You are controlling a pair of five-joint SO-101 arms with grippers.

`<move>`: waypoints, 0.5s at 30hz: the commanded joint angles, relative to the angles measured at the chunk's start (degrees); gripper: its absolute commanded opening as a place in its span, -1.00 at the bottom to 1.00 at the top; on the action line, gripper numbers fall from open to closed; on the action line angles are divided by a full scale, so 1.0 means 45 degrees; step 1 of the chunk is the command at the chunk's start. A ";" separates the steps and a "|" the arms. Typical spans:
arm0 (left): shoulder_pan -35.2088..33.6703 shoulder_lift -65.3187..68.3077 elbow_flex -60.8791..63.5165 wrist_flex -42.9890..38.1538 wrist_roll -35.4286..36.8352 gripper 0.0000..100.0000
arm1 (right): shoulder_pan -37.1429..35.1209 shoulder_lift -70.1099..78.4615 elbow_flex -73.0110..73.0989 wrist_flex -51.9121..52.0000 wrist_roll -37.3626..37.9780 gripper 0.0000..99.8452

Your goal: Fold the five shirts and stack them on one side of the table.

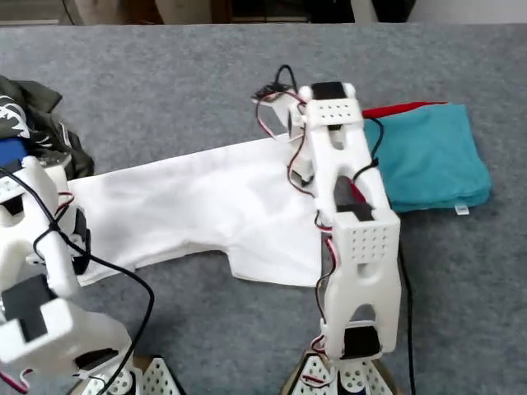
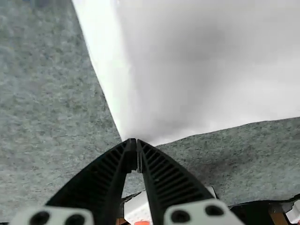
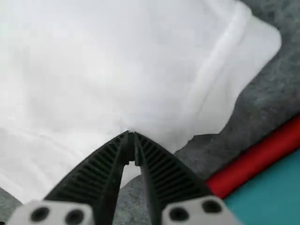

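- Since the white shirt (image 1: 206, 206) lies spread lengthwise across the middle of the bench (image 1: 165, 74), mostly flat with a flap jutting out along its near edge, the step in hand looks like smoothing it flat with both grippers shut.
- The left end effector (image 2: 133, 142) has its jaws pressed together right at a corner of the cloth, at the shirt's left end.
- The right end effector (image 3: 130, 135) is likewise closed, its tips on the fabric close to a hemmed edge at the shirt's right end.
- The tips of both meet the cloth, though I cannot tell how much, if any, is caught between them.
- With the grips this uncertain, any lift should be slow and equal on both sides. That way the span between them rises evenly and neither corner slips out.
- When the fold comes, the held edge should travel over to the opposite edge and be lined up above it before it is lowered. The cloth should then be laid down from the crease outward, so that no air pocket or wrinkle gets trapped.
- Keeping slight tension along the shirt would then stop the middle from sagging and dragging on the bench.
- Just beside the shirt's right end sits the folded teal shirt (image 1: 428, 156), lying on a red shirt (image 1: 403, 109). The right arm's path should stay off that stack so it is not nudged askew.
- At the far left, near the left arm, a dark heap of shirts (image 1: 37, 123) waits unfolded. The swing on that side should avoid snagging it.
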 commanded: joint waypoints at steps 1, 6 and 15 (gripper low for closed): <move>-0.0391 0.0479 0.0020 -0.0313 -0.0391 -0.96 | 0.0479 0.0049 0.0049 -0.0059 -0.0039 -1.00; -0.1465 0.0635 -0.1035 -0.0332 -0.0547 -0.96 | 0.0889 0.0029 -0.0029 -0.0098 0.0488 -1.00; -0.1485 0.0147 -0.1895 0.1915 -0.0469 -0.96 | 0.0752 -0.2549 0.0029 0.1250 0.0684 -1.00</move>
